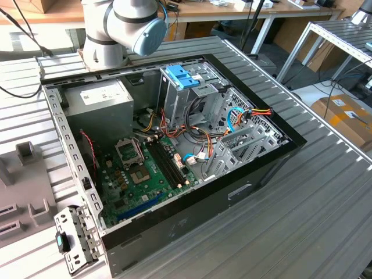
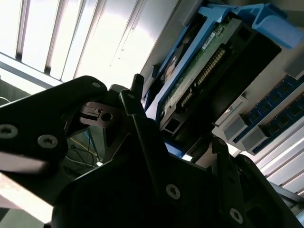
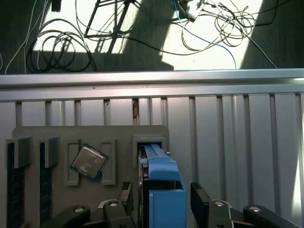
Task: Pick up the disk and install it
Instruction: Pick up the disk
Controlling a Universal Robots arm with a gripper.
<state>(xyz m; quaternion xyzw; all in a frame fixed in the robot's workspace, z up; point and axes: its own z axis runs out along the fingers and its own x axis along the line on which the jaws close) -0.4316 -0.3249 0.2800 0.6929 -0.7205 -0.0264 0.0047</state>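
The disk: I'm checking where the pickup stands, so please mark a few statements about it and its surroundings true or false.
1. The disk stands on edge in a slot of the grey holder. True.
2. Its rails are red. False: they are bright blue.
3. A processor chip lies in a recess of the holder, apart from the disk. True.
4. The computer case is closed. False: its side is open, with the motherboard exposed.
5. The gripper hangs over the case. False: in the first wrist view it is at the disk, over the holder.
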